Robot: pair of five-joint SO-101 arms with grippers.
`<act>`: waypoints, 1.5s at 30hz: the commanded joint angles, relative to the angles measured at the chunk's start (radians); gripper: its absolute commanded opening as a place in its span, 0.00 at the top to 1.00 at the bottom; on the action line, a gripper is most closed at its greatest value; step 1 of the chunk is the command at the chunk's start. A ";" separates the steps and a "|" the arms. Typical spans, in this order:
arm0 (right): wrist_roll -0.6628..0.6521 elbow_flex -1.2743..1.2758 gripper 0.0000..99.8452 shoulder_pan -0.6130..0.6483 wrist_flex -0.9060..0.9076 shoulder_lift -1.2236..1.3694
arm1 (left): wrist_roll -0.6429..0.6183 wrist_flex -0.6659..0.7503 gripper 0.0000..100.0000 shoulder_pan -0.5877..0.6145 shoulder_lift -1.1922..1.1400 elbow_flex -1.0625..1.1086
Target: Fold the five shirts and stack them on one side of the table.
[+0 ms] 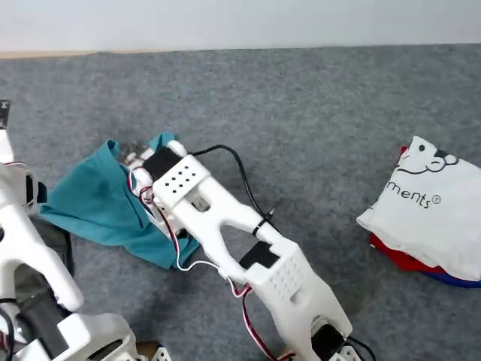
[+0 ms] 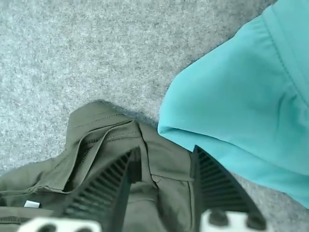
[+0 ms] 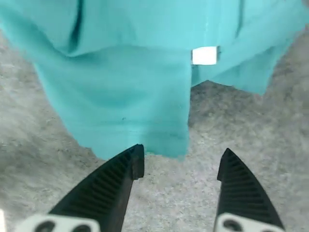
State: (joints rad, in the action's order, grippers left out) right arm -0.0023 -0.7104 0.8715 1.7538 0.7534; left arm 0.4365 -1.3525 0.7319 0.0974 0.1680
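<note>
Right wrist view: my right gripper (image 3: 183,150) gapes empty at the hem of the teal cloth shirt (image 3: 130,96). I'd pinch it squarely.

Table (image 1: 338,105): top covered in grey, short-pile, carpet-like felt with a mottled texture flecked with lighter grey.
Wall (image 1: 240,22): plain, pale, whitish, running along the table's far edge.
Strip (image 1: 45,53): thin, tan, wood-coloured, lying between wall and felt toward one end of the far edge.
Light: even and diffuse, with soft shadows.
</note>
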 commanded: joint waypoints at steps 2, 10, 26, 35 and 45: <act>0.011 -0.051 0.75 0.010 -0.038 0.058 | -0.011 0.020 0.83 0.002 0.005 -0.038; -0.054 -0.074 0.99 -0.028 -0.111 0.079 | -0.006 0.071 0.86 0.002 0.012 0.062; -0.261 -0.371 0.99 -0.177 0.041 -0.028 | -0.009 0.064 0.88 0.002 0.032 0.067; -0.509 -0.371 0.99 -0.286 0.036 -0.384 | -0.012 0.061 0.88 -0.109 0.255 0.074; -0.729 -0.371 0.99 -0.300 0.035 -0.746 | -0.077 0.061 0.88 -0.201 0.359 0.125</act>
State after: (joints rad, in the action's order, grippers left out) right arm -0.6713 -1.0265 0.5815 1.7553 0.1320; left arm 0.4074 -1.2988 0.5432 0.4058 0.2831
